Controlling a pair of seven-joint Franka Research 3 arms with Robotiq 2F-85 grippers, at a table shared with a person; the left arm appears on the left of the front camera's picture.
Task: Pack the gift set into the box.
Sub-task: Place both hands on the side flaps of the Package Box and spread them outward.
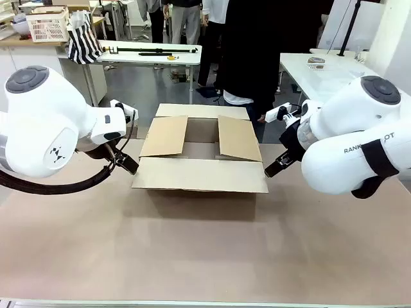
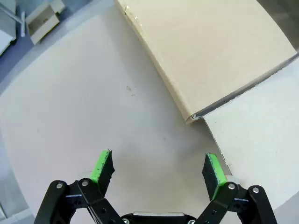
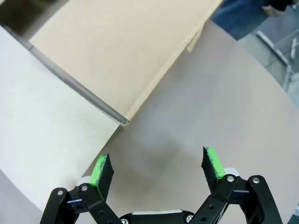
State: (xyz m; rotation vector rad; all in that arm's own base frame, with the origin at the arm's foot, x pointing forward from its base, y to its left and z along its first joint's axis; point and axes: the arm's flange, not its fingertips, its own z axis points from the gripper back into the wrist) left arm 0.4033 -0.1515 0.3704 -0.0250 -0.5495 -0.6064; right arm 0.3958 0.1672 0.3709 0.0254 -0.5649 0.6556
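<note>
Brown, shallow corrugated cardboard box (image 1: 200,174) sits in the middle of the pale brown tabletop (image 1: 192,256), between our two arms, its top partly open. Our left gripper (image 1: 128,164) hangs just beside its near left corner, fingers apart and empty. Our right gripper (image 1: 273,168) hangs just beside the near right corner, likewise spread.
</note>
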